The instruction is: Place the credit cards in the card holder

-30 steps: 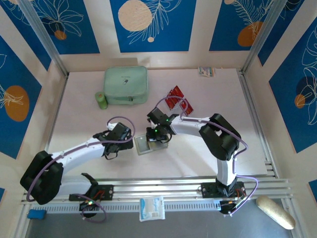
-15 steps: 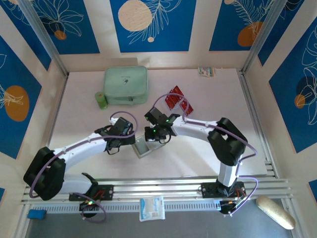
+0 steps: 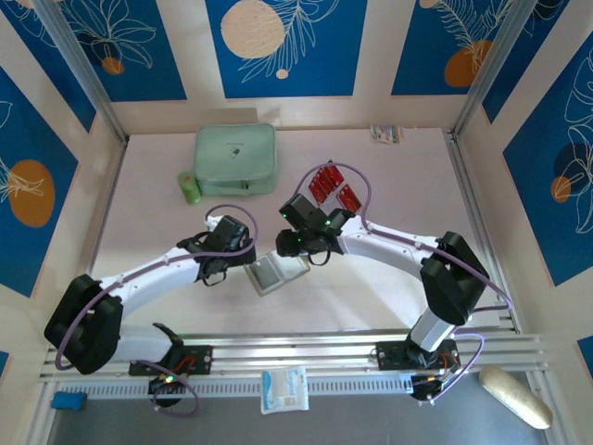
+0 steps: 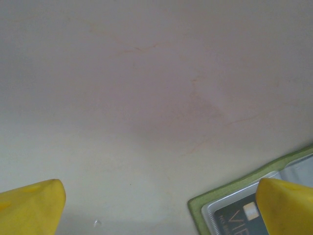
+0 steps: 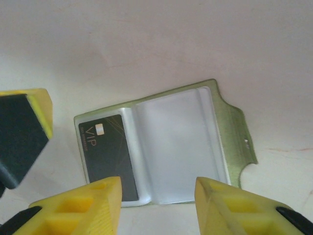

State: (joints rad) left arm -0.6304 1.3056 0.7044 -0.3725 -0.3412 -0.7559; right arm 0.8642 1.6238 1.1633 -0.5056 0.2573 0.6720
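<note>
Pale pinkish table [image 3: 389,269] enclosed by cream walls [image 3: 371,56] carrying blue leaf-patterned panels, as I saw it from the top camera. At the centre of the table, between the two wrists, lay the card holder [image 5: 176,142]. It was opened flat, with its silvery inside facing up and its olive tab pointing away from the left arm.

One black card [image 5: 106,155] marked "VIP" sat in the pocket on the side nearer the left arm. The neighbouring pocket looked bare.

The left gripper [image 4: 159,210] stood with its jaws spread wide and the holder's corner and bare table between them. In its own wrist view, one yellow fingertip [image 4: 288,205] overlapped the holder's corner. I could not tell whether it touched.

The right gripper [image 5: 157,205] hung over the holder's near edge. Its yellow fingers [image 5: 83,205] were parted and clasped nothing.

The red cards [image 3: 330,185] lay in a loose cluster farther back, just behind the right wrist and apart from the holder.

A mint-green zip case [image 3: 235,159] rested at the back left, with a small green cylinder [image 3: 190,188] just beside its left edge.
</note>
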